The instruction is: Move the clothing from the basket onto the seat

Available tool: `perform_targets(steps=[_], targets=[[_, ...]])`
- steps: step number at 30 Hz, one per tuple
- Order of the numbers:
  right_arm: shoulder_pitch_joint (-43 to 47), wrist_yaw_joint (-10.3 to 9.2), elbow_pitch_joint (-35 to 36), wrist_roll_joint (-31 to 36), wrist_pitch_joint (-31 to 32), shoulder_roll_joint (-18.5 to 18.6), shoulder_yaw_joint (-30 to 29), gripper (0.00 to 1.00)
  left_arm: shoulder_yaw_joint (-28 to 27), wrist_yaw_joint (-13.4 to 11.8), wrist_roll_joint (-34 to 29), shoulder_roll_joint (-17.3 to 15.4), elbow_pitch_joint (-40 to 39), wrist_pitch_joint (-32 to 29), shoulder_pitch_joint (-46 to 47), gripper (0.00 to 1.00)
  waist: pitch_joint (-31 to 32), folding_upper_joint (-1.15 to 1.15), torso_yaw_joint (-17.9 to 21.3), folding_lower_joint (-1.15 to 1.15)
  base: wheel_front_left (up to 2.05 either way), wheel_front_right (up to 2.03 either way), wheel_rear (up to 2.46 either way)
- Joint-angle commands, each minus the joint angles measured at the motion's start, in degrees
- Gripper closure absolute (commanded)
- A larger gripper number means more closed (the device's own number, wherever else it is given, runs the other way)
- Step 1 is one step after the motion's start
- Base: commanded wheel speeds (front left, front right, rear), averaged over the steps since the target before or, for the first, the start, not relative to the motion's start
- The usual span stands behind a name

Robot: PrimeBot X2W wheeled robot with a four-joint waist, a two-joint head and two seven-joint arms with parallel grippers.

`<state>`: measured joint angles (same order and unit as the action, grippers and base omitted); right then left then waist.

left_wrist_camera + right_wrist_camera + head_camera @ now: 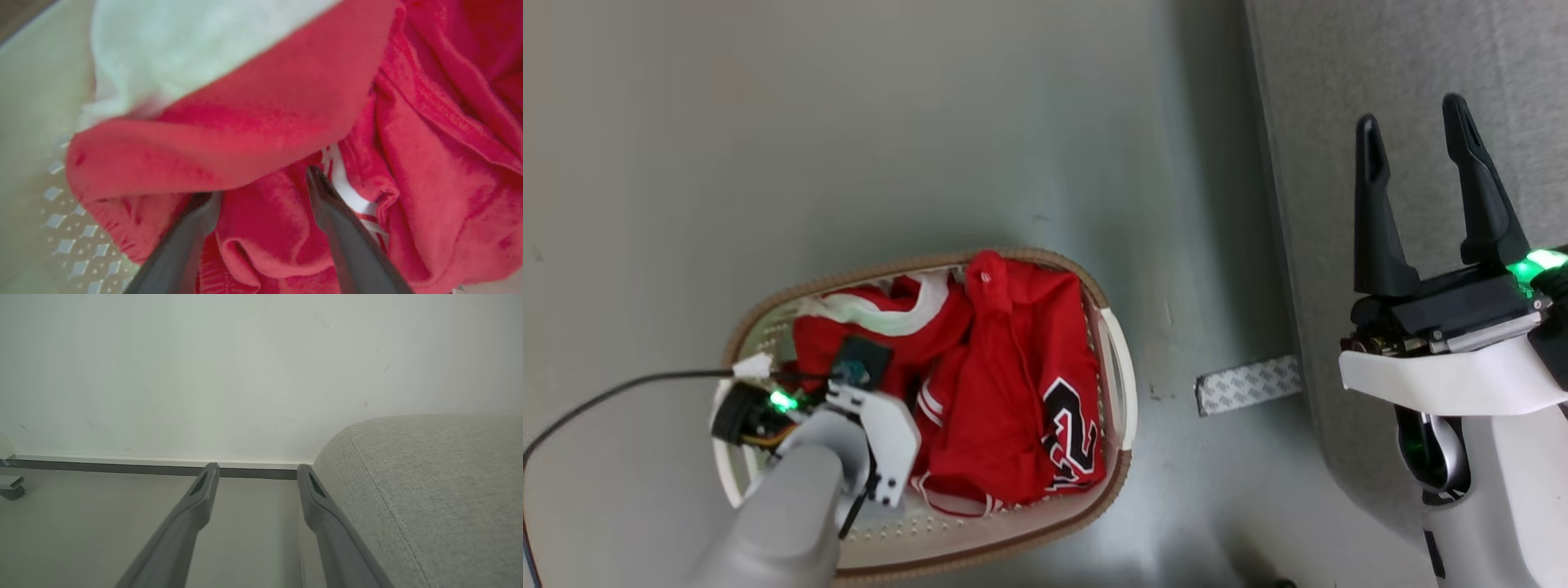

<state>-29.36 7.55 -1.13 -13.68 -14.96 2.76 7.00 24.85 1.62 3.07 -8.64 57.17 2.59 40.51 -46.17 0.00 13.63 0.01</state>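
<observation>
The clothing (pixel 1005 367) is a heap of bright red garments with white trim inside the basket (pixel 1117 482); one shows a large black number 2 (pixel 1068 433). My left wrist (pixel 874 425) reaches down into the basket's left part and hides the fingers in the head view. In the left wrist view my left gripper (pixel 261 188) is open, both tips pushed into the red clothing (pixel 429 163), with a fold bulging between the fingers. My right gripper (pixel 1411 114) is open and empty over the edge of the grey seat (pixel 1339 82), also open (pixel 258 469) beside the seat (pixel 429 490).
The basket stands on a smooth grey floor (pixel 849 122) left of the seat. A strip of patterned tape (pixel 1248 384) lies on the floor against the seat's edge. A black cable (pixel 605 392) runs left from my left wrist. A pale wall with a baseboard (pixel 122 463) lies beyond.
</observation>
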Motion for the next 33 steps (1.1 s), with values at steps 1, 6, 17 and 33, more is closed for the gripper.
perform_targets(steps=[1, 6, 17, 33], targets=[[-0.8, -0.13, 0.6, -0.2, -0.2, 0.0, 0.3, 0.00, -0.1, -0.1, -0.2, -0.6, 0.6, 0.5, 1.1, 0.00, -2.4, 0.00, 0.7, -0.01, 0.00, 0.00, 0.00], [-0.7, -0.12, 1.3, -0.5, -0.2, 0.1, 0.9, 0.00, -0.2, 0.3, 0.9, 0.3, 3.4, 1.7, 2.8, 0.44, -4.2, 0.00, 1.0, -0.01, 0.00, 0.00, 0.00], [2.6, -0.12, -1.4, 0.0, -0.2, 0.1, -0.1, 0.00, 0.9, 2.3, 3.1, 2.9, 8.1, 7.2, 1.3, 1.00, 1.7, 0.00, -0.4, -0.01, 0.00, 0.00, 0.00], [15.4, -0.12, -6.7, 1.5, -0.2, 0.1, -3.6, 0.00, 2.3, 4.9, 13.2, 5.7, 1.6, 11.8, -11.6, 1.00, 26.7, 0.00, -5.9, -0.01, 0.00, 0.00, 0.00]])
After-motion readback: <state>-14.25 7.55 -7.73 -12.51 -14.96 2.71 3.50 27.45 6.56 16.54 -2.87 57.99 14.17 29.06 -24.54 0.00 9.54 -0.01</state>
